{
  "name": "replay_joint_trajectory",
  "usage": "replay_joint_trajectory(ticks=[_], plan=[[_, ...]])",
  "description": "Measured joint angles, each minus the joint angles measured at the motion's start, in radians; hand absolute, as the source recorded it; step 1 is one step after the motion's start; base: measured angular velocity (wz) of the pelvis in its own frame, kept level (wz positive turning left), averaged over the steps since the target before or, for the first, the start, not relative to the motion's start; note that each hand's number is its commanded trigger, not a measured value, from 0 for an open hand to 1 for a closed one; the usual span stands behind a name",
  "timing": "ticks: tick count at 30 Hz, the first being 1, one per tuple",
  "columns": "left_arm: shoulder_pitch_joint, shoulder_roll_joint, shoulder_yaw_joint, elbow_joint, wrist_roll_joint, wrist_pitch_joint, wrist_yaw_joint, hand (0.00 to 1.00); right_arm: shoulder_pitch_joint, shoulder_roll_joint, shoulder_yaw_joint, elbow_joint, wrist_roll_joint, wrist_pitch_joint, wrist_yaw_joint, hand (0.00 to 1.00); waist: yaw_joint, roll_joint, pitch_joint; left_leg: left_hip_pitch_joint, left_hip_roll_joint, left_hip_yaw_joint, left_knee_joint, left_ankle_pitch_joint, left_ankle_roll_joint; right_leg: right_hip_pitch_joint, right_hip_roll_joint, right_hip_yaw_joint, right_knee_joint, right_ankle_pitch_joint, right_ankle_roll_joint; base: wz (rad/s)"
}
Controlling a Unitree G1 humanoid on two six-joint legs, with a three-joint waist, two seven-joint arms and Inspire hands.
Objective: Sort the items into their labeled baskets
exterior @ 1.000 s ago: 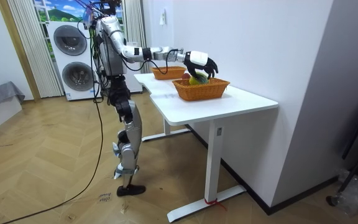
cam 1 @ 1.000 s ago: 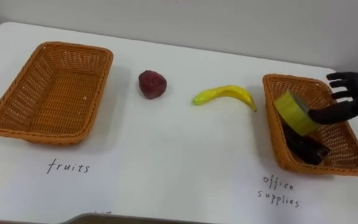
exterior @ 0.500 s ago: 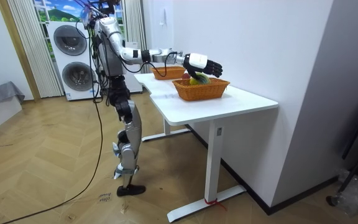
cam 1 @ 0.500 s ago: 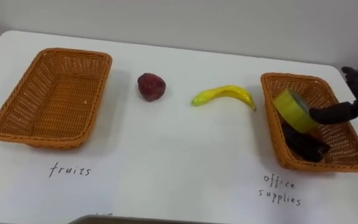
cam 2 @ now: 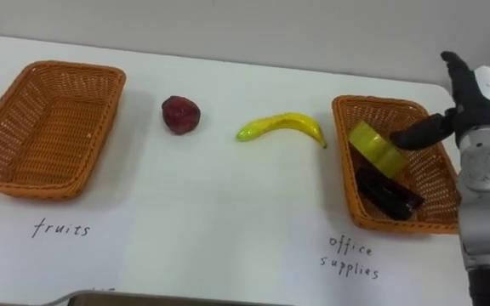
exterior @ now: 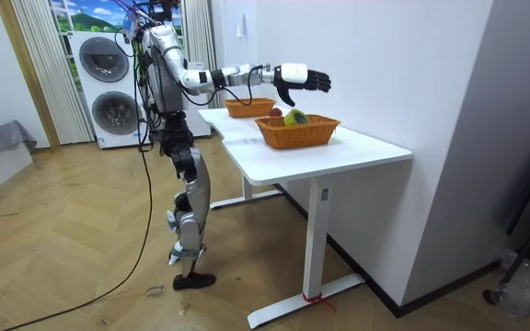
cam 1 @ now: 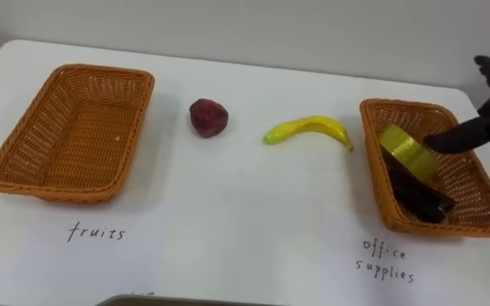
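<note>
In the left eye view, your right robot hand (cam 1: 487, 123) hovers over the right side of the office basket (cam 1: 374, 170), fingers spread and holding nothing, with the tape (cam 1: 407, 150) lying inside. The room view shows that hand high above the counter (exterior: 348, 152). In the right eye view, the banana (cam 2: 281, 124) and red fruit (cam 2: 179, 114) lie between the fruits basket (cam 2: 49, 189) and the office basket; both look light and bruisable, so take the banana gently mid-curve.

The yellow tape roll (cam 1: 407, 150) partly covers a dark item (cam 1: 421, 197) too indistinct to identify.
</note>
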Motion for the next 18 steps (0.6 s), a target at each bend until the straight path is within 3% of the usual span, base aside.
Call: replay_joint_trajectory(ticks=[5,11,18], plan=[[0.0,-0.001,-0.002,0.001,0.0,-0.008,0.017,0.0,-0.001,0.0,0.0,-0.04,0.0,-0.002,-0.039,0.0,0.003,-0.013,0.0033,0.0,0.0,-0.002,-0.001,0.0,0.0,0.005,0.0,-0.002,-0.001,0.0,0.0,0.01],[0.0,-0.006,0.0,0.001,0.0,-0.007,0.02,0.0,-0.005,-0.006,-0.001,-0.132,0.001,0.004,-0.042,0.0,0.006,-0.018,0.0011,-0.001,-0.001,-0.006,-0.001,0.0,0.0,0.003,0.0,-0.002,0.001,0.0,0.0,0.0],[-0.001,-0.008,0.0,0.001,0.0,-0.009,0.014,0.0,-0.094,-0.037,-0.001,-0.17,0.001,0.004,-0.043,0.0,0.002,-0.022,-0.0007,-0.004,-0.008,-0.009,0.001,0.0,0.0,-0.001,-0.001,-0.001,0.001,0.0,0.0,0.0]])
